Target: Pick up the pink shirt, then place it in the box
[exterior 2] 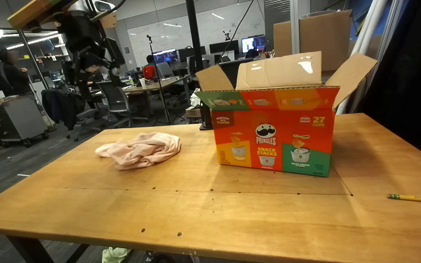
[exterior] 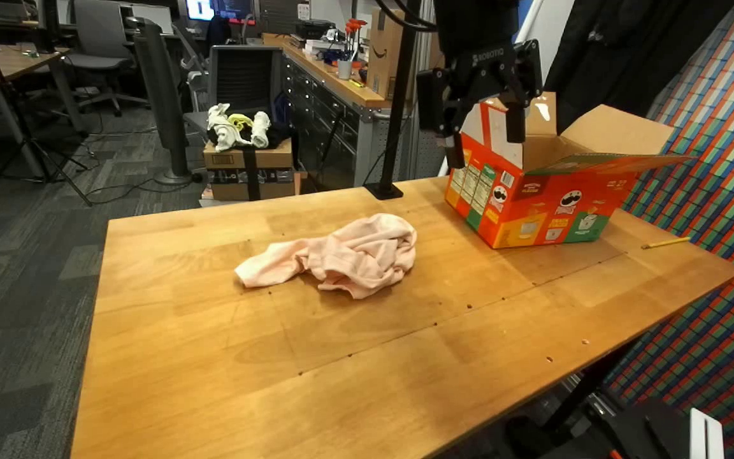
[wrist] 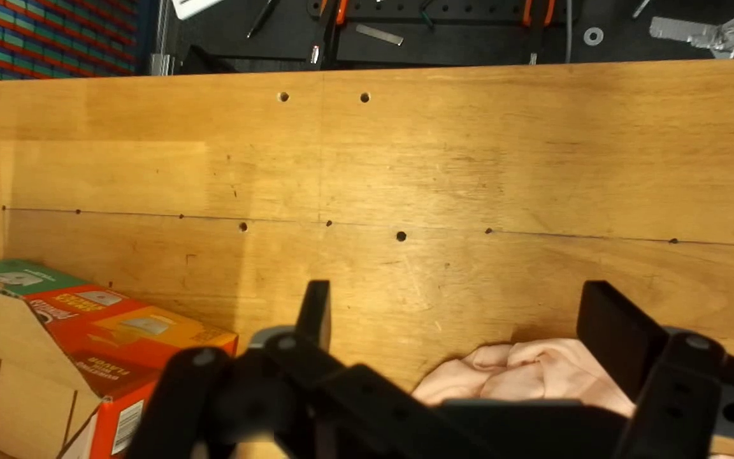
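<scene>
the gripper [exterior: 485, 144] hangs high over the table [exterior: 227, 357], its fingers [wrist: 316, 315] spread wide with nothing between them. the shirt [exterior: 364, 255] lies on the table to the left of the box [exterior: 545, 213], apart from it in both exterior views. reaching for the shirt looks to be the step in hand. i'd centre over the thick, bunched right end first, since the wrist view shows the shirt low and off centre, partly hidden by the gripper. then i'd come straight down until the fingers nearly brush the table, so they pinch a fat fold and not just the top layer; the thin left end would make a poor hold. after that, a high, straight lift, or the loose end may catch on the box's left flap [exterior 2: 215, 78].

the shirt is pale pink and rumpled, a loose heap of soft folds on the right, thinning out flatter to the left. whether that thin end is a sleeve, i can't tell.
</scene>
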Controlling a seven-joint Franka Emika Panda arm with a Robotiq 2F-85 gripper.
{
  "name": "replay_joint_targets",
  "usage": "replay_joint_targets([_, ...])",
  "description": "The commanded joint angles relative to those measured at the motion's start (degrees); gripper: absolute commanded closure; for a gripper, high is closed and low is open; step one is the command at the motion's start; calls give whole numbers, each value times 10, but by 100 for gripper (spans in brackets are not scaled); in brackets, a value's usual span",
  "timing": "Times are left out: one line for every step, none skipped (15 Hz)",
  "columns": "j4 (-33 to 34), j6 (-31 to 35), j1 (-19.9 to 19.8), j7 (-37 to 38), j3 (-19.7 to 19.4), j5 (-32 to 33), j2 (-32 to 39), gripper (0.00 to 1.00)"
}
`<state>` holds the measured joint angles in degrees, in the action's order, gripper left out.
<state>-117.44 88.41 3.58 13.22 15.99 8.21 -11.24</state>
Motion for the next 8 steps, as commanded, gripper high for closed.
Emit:
replay_joint_targets([2, -2, 19, 3, -17, 3, 2, 0])
replay_joint_targets([-2, 0, 21, 2, -18, 2, 0, 0])
replay_joint_targets([-5, 5, 25, 0, -19, 3, 0, 0])
replay_joint_targets([-8, 8, 28, -1, -19, 3, 0, 0])
replay_joint_targets([5, 14, 27, -9, -22, 9, 14, 0])
replay_joint_targets([4, 29, 30, -12, -24, 9, 14, 0])
replay_joint_targets([5, 42, 32, -14, -25, 11, 17, 0])
replay_joint_targets([7, 62, 33, -18, -26, 13, 23, 0])
